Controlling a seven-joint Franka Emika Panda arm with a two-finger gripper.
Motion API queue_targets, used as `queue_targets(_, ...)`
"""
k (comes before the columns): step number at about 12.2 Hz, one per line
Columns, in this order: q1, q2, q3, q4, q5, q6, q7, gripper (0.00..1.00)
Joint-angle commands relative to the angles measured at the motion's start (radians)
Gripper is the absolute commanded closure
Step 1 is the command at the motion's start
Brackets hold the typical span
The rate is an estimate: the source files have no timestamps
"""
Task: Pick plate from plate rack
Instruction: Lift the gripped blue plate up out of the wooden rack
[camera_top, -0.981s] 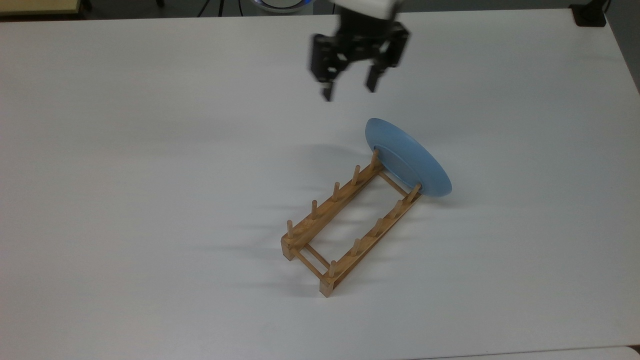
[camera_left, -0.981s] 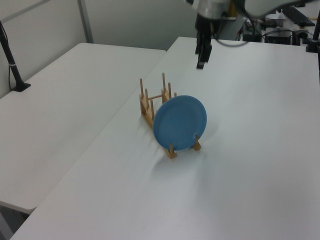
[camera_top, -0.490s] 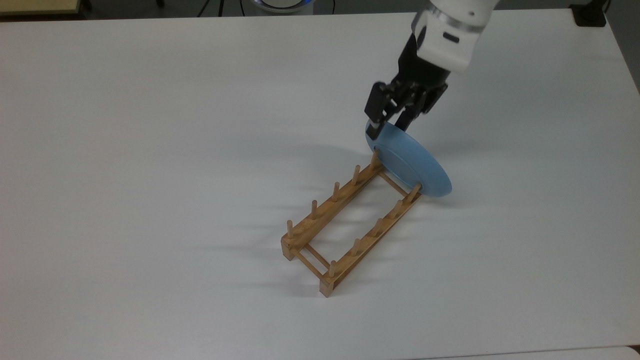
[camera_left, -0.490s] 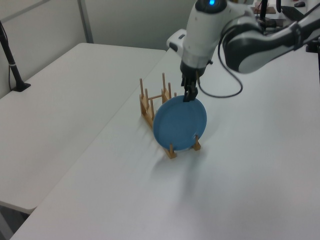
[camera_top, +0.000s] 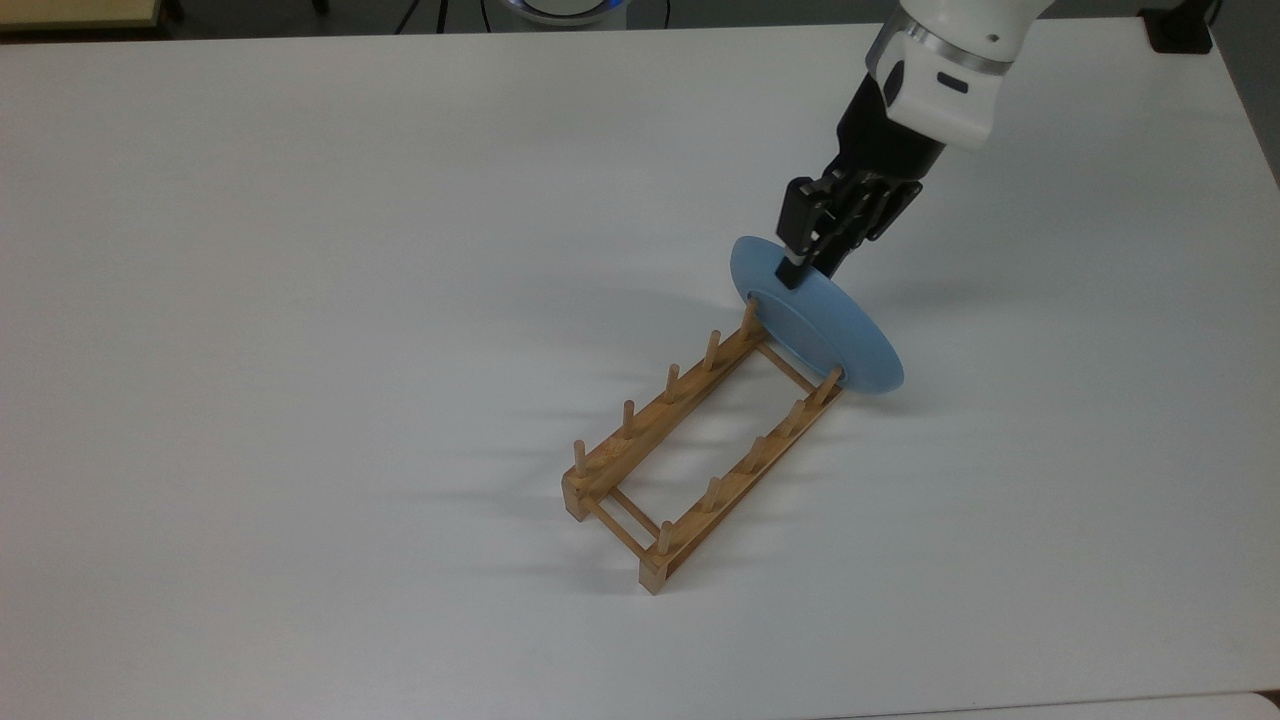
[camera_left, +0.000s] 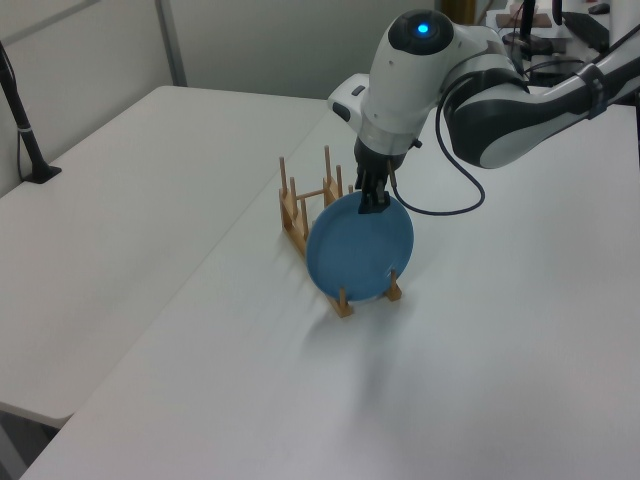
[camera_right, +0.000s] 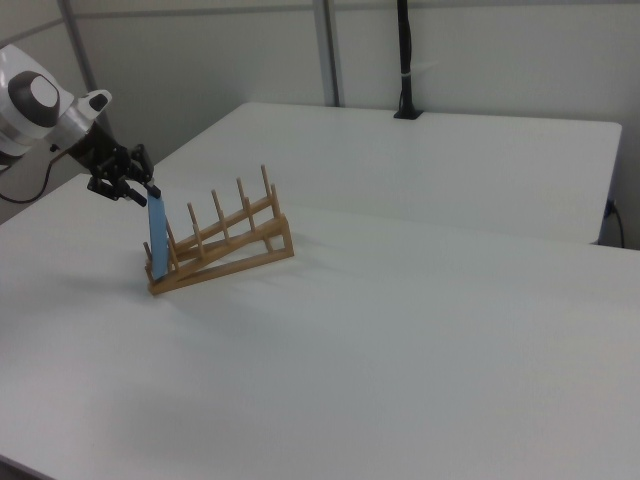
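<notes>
Light-blue and upright, the plate (camera_top: 820, 320) stands on edge in the end slot of the plate rack (camera_top: 700, 440), at the rack's upper-right end in the top view. The gripper (camera_top: 795, 272) sits at the plate's top rim, jaws narrow and straddling the edge; whether they actually clamp it cannot be told. The likely risk is a shallow pinch on the thin rim: a lift could let the plate slip, swing against the pegs (camera_left: 343, 297), or drag the light rack along the table (camera_top: 300, 250).
</notes>
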Motion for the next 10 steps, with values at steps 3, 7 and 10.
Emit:
queue_targets(3,-0.006,-0.007,0.013,0.004,-0.049,0.006,0.019,1.0)
queue_targets(7,-0.01,-0.032,0.011,0.009,-0.063,0.006,0.012,1.0)
queue_targets(10,-0.016,-0.067,0.01,0.076,-0.074,-0.001,0.011,1.0)
